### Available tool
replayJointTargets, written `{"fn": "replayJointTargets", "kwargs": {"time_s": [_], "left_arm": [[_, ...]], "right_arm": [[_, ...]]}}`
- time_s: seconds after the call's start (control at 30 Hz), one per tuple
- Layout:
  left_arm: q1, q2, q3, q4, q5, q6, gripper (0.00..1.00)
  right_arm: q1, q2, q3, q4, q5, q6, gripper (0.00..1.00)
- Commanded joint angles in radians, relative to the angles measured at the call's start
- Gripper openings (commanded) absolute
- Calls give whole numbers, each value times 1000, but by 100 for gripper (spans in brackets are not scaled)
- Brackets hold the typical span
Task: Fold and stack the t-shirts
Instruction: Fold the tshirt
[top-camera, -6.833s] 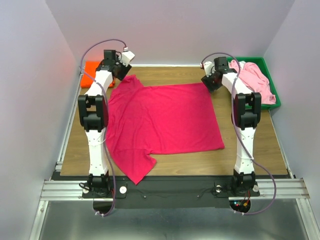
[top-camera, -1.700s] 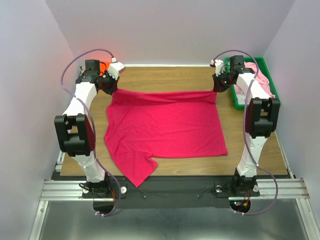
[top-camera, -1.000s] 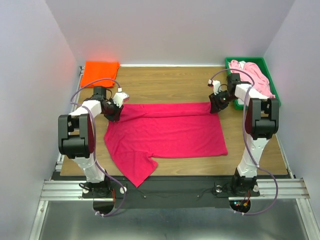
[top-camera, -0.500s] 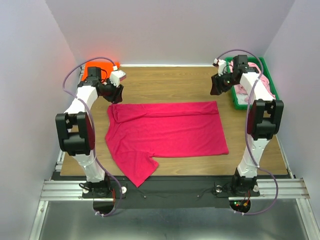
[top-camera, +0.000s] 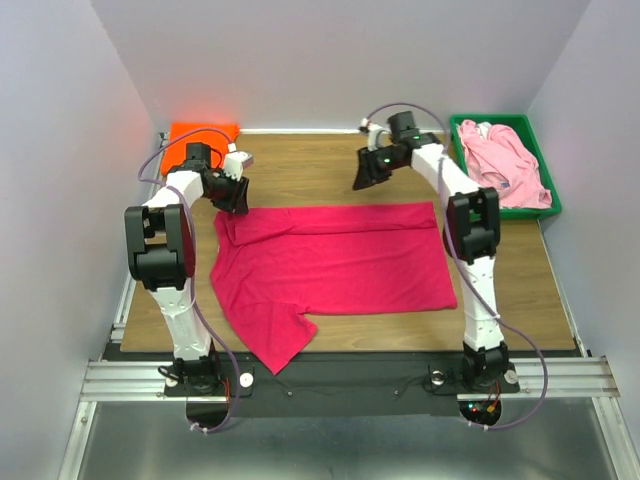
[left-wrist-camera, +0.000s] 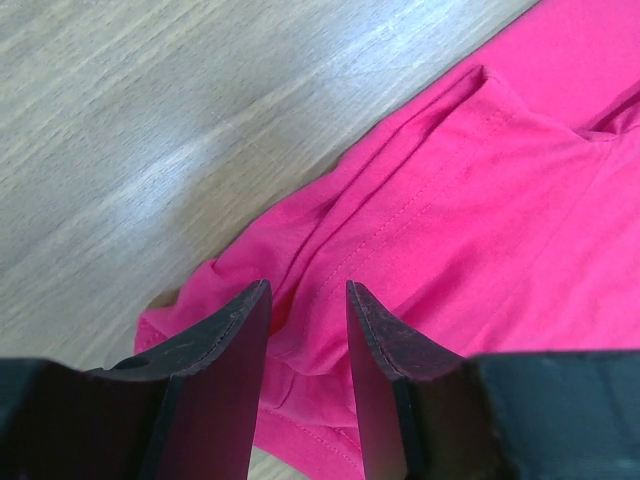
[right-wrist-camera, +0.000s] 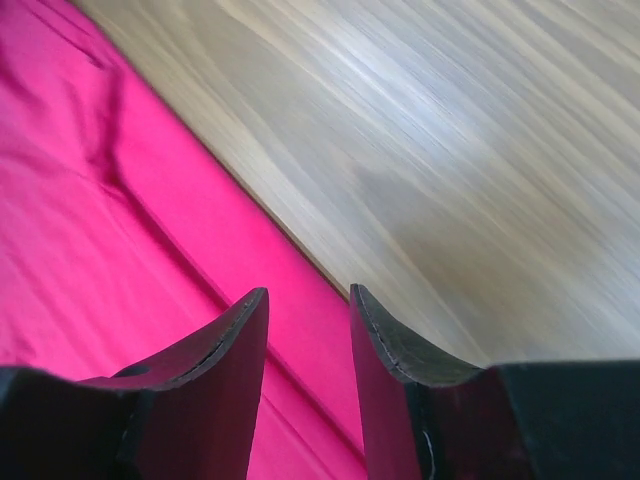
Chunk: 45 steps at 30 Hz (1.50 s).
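**Crimson shirt lies half folded, both grippers empty over its far edge**

A sleeve (top-camera: 275, 340) trails toward the worktop's (top-camera: 320, 165) near-left edge, probably the next part to tuck in. The crimson t-shirt (top-camera: 330, 265) is spread flat across the middle, its far edge doubled over so it makes a neat band. The left gripper (top-camera: 234, 190) hangs over the shirt's far-left corner and the right gripper (top-camera: 365, 172) over its far hem, each with jaws apart and nothing between them. The orange t-shirt (top-camera: 200, 135) sits folded in the far-left corner, likely the base of the stack. The pale pink t-shirt (top-camera: 505, 165) waits crumpled in the green tray (top-camera: 490, 118) at the far-right corner.
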Motion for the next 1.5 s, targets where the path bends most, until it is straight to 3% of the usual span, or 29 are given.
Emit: {"fn": "replayJointTargets", "kwargs": {"time_s": [0.0, 0.7, 1.47], "left_arm": [[4, -22, 4, -1, -24, -8, 47], [35, -143, -75, -9, 15, -66, 46], [50, -118, -104, -3, 35, -65, 46]], "right_arm": [[70, 52, 128, 86, -49, 123, 45], [314, 270, 266, 474, -81, 534, 44], [355, 234, 165, 495, -13, 477, 44]]}}
